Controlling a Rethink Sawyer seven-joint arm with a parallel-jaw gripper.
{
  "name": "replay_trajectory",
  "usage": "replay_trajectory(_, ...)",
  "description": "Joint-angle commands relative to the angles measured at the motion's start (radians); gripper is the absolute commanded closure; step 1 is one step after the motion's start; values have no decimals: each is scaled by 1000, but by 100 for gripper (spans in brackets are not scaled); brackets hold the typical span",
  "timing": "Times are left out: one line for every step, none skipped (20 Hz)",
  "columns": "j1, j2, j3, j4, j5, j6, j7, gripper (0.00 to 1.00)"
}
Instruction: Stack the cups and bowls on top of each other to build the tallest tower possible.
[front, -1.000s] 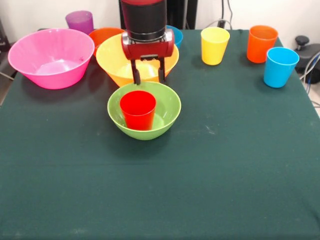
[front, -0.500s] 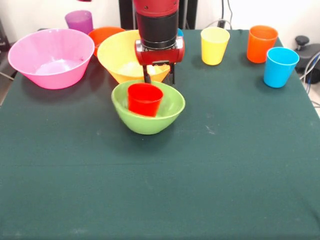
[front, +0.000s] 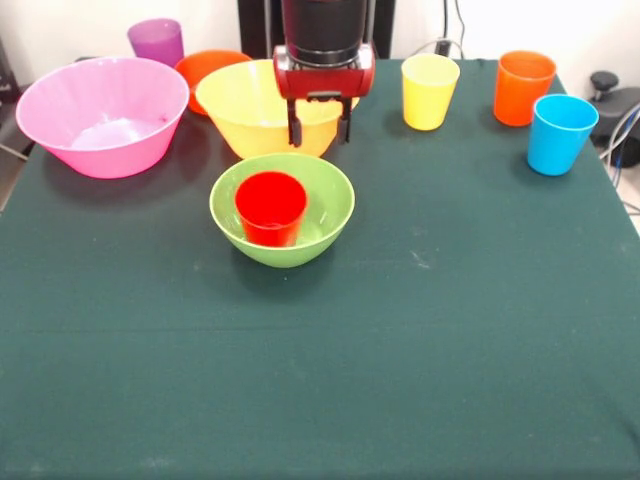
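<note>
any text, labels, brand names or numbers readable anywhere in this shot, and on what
None can be read.
Cups: the red cup, yellow cup, orange cup, light blue cup and purple cup are plain.
Bowls: the green bowl, pink bowl and yellow-orange bowl carry no print.
Tool: no marking shows on its red housing.
Table cloth: plain dark green.

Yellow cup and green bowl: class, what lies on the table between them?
Nothing. In the front view, only bare dark green cloth lies between the yellow cup and the green bowl, which holds the red cup.
</note>
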Motion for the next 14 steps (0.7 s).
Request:
replay_trajectory(27, -26, -62, 82, 43, -33, 158, 0)
replay_trajectory(25, -26, -62, 81, 49, -31, 152, 0)
replay_trajectory(25, -30, -63, 84, 54, -31, 146, 0)
replay_trajectory(25, -34, -65, 85, 61, -28, 141, 0)
replay_trajectory(25, -38, -65, 85, 67, -23, 135, 0)
replay_trajectory(24, -41, -64, 84, 73, -18, 127, 0)
replay_trajectory(21, -44, -63, 85, 79, -13, 119, 0)
replay_trajectory(21, -46, -64, 83, 82, -10, 114, 0)
replay_trajectory(21, -46, -66, 83, 83, -11, 110, 0)
replay_trajectory(21, -42, -67, 79, 86, -11, 105, 0)
replay_trajectory(20, -40, -69, 77, 85, -14, 101, 0)
replay_trajectory(22, -35, -72, 72, 86, -15, 99, 0)
replay_trajectory(25, -30, -76, 68, 84, -20, 96, 0)
replay_trajectory(20, -21, -74, 63, 86, -22, 88, 0)
